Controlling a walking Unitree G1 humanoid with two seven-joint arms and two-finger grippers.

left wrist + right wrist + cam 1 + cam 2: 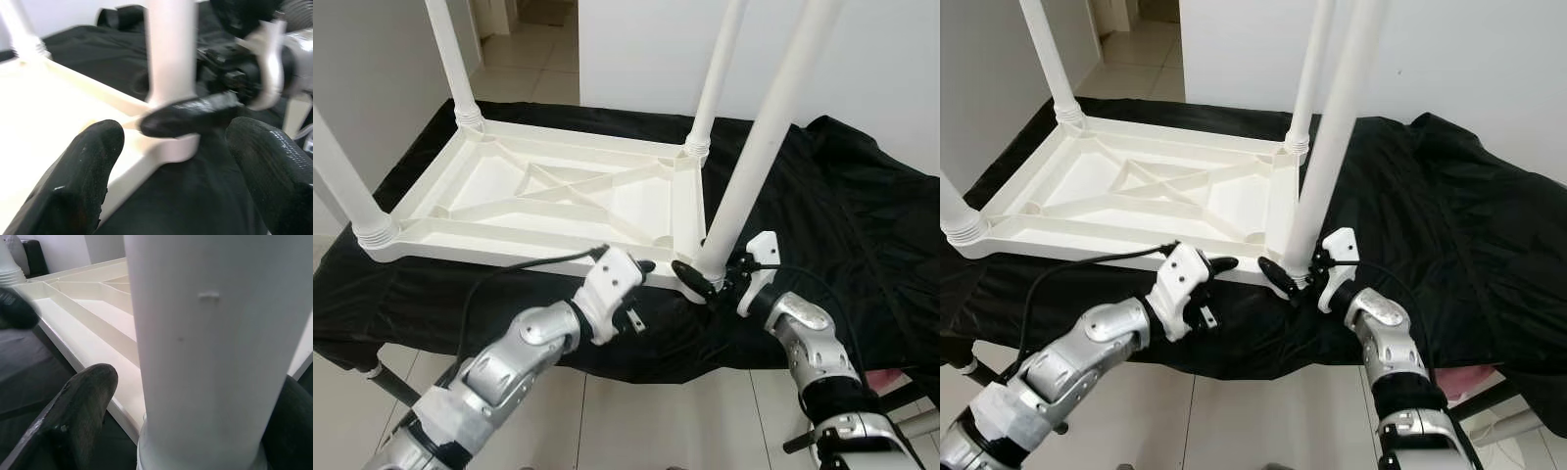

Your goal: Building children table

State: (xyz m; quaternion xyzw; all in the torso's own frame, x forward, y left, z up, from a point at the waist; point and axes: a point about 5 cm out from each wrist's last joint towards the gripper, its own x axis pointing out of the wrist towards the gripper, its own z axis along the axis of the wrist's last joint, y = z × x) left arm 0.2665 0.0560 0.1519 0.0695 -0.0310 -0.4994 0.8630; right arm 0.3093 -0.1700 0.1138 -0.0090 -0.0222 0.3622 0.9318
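Observation:
A white plastic children's table (509, 243) lies upside down on a black cloth. Three legs stand in its corners: far left (450, 59), far right (717, 78) and near left (342, 186). The fourth leg (759, 147) stands tilted at the near right corner, with my right gripper (713, 274) open around its base. In the right wrist view that leg (215, 342) sits between the fingers (78, 411). My left gripper (641, 289) is open just left of that corner, at the table's near rim, with nothing between its fingers (83, 171).
The black cloth (842, 196) covers a low platform and hangs over its near edge. Tiled floor (607, 421) lies in front. A white wall (646, 49) stands behind, with a doorway at the far left. A black cable (509, 269) runs along my left arm.

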